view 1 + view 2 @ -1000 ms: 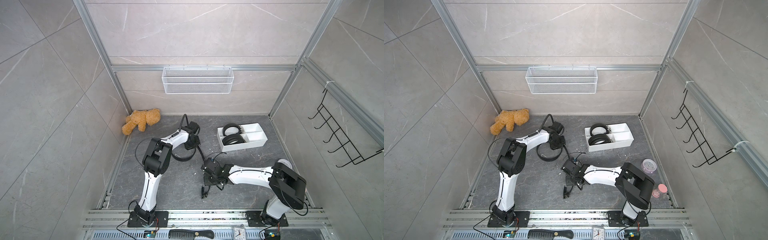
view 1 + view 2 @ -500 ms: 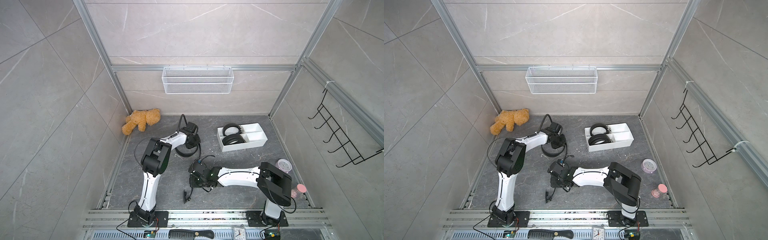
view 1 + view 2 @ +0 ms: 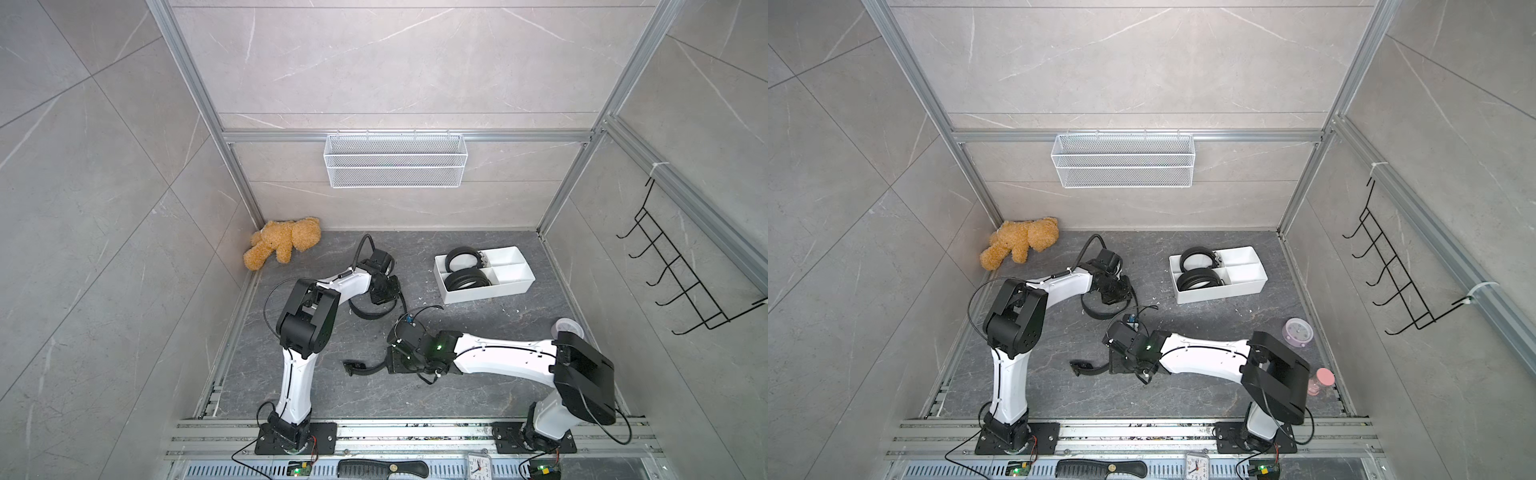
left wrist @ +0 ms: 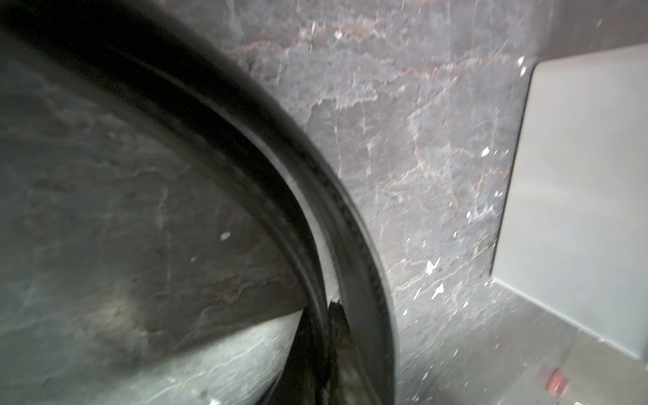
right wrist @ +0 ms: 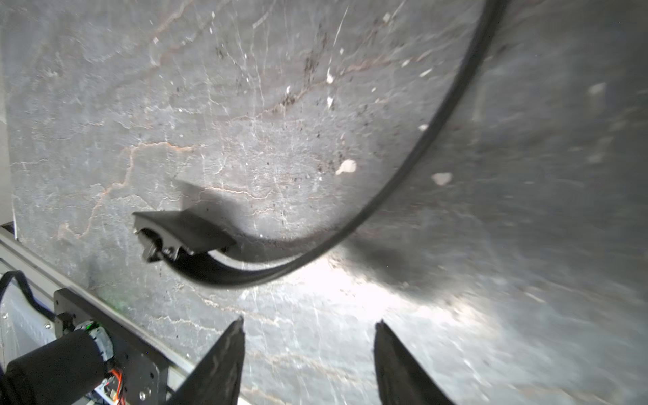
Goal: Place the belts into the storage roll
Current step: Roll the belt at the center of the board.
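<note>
At 2 o'clock on the counter [image 3: 478,395]: storage roll [image 3: 486,294]. It holds two belts, far coil [image 3: 449,261] and near coil [image 3: 465,286], both in its 9 o'clock-end compartments. Third belt [image 3: 368,315] is held by the left gripper on the counter near centre, its loop under the left gripper [image 3: 384,291] at 11 o'clock. Its buckle [image 5: 179,233] sits at 9 o'clock of the right gripper [image 5: 309,321]. Right fingers spread, nothing between them. Left fingers: closed on the belt, which fills that wrist view.
</note>
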Controlling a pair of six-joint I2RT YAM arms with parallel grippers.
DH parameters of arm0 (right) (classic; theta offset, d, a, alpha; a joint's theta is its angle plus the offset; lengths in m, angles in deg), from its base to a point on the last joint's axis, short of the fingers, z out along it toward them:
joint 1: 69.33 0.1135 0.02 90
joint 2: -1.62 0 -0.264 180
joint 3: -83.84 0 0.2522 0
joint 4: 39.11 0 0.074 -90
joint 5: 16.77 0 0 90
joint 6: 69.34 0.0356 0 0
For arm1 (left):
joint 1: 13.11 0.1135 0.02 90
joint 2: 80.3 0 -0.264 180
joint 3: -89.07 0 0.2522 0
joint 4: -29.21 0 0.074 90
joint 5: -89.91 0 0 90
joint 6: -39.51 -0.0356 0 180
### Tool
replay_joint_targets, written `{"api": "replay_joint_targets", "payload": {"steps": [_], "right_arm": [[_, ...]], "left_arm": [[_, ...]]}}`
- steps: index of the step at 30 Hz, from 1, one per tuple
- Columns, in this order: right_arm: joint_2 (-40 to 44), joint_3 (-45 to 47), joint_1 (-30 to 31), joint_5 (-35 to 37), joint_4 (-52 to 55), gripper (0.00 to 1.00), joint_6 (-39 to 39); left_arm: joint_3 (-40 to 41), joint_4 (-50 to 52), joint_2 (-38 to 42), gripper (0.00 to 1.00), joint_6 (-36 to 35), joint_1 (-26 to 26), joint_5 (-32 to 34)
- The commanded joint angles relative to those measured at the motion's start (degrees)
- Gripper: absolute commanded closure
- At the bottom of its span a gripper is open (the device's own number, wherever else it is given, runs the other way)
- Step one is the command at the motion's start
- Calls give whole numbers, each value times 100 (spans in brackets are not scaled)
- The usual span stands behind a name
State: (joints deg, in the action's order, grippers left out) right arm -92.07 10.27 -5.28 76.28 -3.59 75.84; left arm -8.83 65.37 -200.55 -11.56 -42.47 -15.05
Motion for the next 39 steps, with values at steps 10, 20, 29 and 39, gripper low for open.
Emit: {"api": "replay_joint_targets", "payload": {"steps": [10, 20, 29, 39], "right_arm": [[992, -51, -1180, 311, 1312, 34, -1071], [-393, -1565, -1923, -137, 1129, 34, -2031], [-2026, -3323, -1967, -584, 1368, 34, -2069], [-3324, -4292, -1958, -703, 1872, 35, -1979]], "left_arm": [[241, 717, 1451, 46, -374, -61, 303], [1775, 1602, 3252, 44, -724, -686, 470], [3833, 1210, 4797, 27, -526, -1280, 818], [3464, 941, 4201, 0, -1316, -2097, 1388]]}}
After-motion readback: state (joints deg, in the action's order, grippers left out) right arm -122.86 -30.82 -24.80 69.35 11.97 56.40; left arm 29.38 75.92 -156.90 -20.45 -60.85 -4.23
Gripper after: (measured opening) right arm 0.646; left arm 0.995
